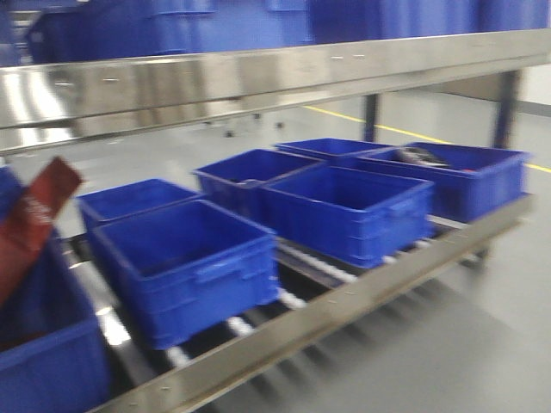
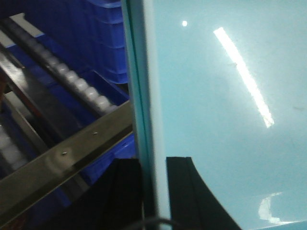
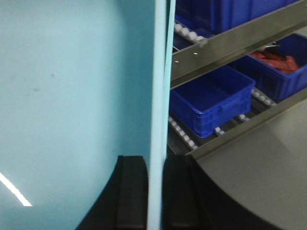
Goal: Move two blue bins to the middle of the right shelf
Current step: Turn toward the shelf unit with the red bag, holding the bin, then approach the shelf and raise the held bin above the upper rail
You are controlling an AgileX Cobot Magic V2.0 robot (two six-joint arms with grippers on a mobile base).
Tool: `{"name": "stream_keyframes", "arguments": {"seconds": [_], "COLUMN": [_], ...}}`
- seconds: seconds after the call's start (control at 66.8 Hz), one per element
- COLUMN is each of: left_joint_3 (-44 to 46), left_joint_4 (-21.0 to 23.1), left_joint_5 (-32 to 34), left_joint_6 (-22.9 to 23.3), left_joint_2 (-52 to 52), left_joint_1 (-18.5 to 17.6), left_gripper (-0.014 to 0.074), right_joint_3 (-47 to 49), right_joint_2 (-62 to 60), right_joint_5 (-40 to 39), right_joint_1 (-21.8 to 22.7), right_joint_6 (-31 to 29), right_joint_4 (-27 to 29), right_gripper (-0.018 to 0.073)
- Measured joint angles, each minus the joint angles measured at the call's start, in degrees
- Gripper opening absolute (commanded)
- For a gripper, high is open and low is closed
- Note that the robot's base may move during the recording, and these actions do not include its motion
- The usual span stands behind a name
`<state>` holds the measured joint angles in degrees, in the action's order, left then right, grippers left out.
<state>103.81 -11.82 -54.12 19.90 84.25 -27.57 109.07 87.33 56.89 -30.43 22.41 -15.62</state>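
Both sets of fingers, left and right, pinch pale blue bin walls; the rest is cropped, no readable labels.

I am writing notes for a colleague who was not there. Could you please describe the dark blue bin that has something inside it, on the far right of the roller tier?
Look under the wide steel rail to the roller tier with dark blue bins in pairs. The bin sits rearmost at the right end. Unlike its empty neighbours, it holds a dark object.
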Motion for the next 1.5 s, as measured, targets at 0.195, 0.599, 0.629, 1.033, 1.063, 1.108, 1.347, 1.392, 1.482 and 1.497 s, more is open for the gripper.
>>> {"name": "stream_keyframes", "arguments": {"seconds": [0.195, 0.599, 0.629, 1.033, 1.063, 1.108, 1.347, 1.392, 1.482, 1.497], "left_joint_3": [0.0, 0.0, 0.0, 0.0, 0.0, 0.0, 0.0, 0.0, 0.0, 0.0], "left_joint_4": [0.0, 0.0, 0.0, -0.1, -0.1, -0.1, -0.1, -0.1, -0.1, -0.1], "left_joint_5": [0.0, -0.1, -0.1, -0.3, -0.3, -0.3, -0.3, -0.3, -0.3, -0.3], "left_joint_6": [0.0, 0.0, 0.0, 0.0, 0.0, 0.0, 0.0, 0.0, 0.0, 0.0], "left_joint_2": [0.0, 0.0, 0.0, 0.0, 0.0, 0.0, 0.0, 0.0, 0.0, 0.0], "left_joint_1": [0.0, 0.0, 0.0, 0.0, 0.0, 0.0, 0.0, 0.0, 0.0, 0.0], "left_gripper": [-0.0111, -0.0111, -0.0111, -0.0111, -0.0111, -0.0111, -0.0111, -0.0111, -0.0111, -0.0111], "right_joint_3": [0.0, 0.0, 0.0, 0.0, 0.0, 0.0, 0.0, 0.0, 0.0, 0.0], "right_joint_2": [0.0, 0.0, 0.0, 0.0, 0.0, 0.0, 0.0, 0.0, 0.0, 0.0], "right_joint_5": [0.0, -0.2, -0.2, -0.2, -0.2, -0.2, -0.3, -0.3, -0.3, -0.3], "right_joint_1": [0.0, 0.0, 0.0, 0.0, 0.0, 0.0, 0.0, 0.0, 0.0, 0.0], "right_joint_6": [0.0, 0.0, 0.0, 0.0, 0.0, 0.0, 0.0, 0.0, 0.0, 0.0], "right_joint_4": [0.0, 0.0, 0.0, 0.0, 0.0, 0.0, 0.0, 0.0, 0.0, 0.0], "right_gripper": [-0.0167, -0.0167, -0.0167, -0.0167, -0.0167, -0.0167, -0.0167, -0.0167, -0.0167, -0.0167]}}
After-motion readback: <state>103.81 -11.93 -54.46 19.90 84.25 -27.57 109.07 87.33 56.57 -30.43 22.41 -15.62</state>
